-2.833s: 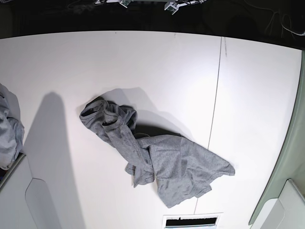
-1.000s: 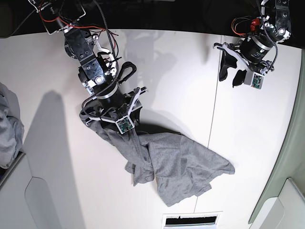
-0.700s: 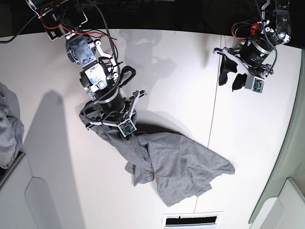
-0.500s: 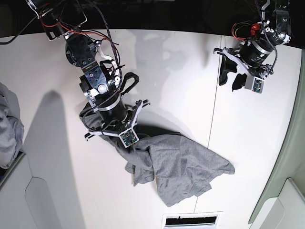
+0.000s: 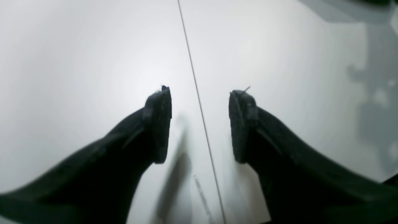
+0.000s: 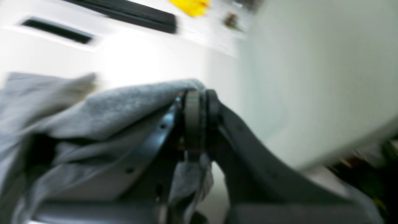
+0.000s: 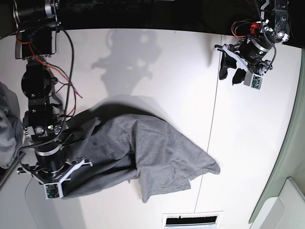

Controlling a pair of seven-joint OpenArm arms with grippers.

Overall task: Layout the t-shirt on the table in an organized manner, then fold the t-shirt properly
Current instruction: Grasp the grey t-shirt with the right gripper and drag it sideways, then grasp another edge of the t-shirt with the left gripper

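Overhead, the t-shirt (image 7: 143, 152) sprawls mid-table (image 7: 167, 62), its 8 o'clock edge pinched by the right gripper (image 7: 59, 167). Up close, that gripper (image 6: 199, 121) clamps grey cloth; the left gripper (image 5: 199, 124) hangs wide, empty. Laying-out step; next, probably grab the opposite edge.

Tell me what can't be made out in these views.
- Base view: the right gripper fingertips are hidden behind the gripper's own body.
- Right wrist view: motion blur smears the shirt; the pinched part can't be identified.
- Left wrist view: the left gripper shows only bare table; no shirt visible.
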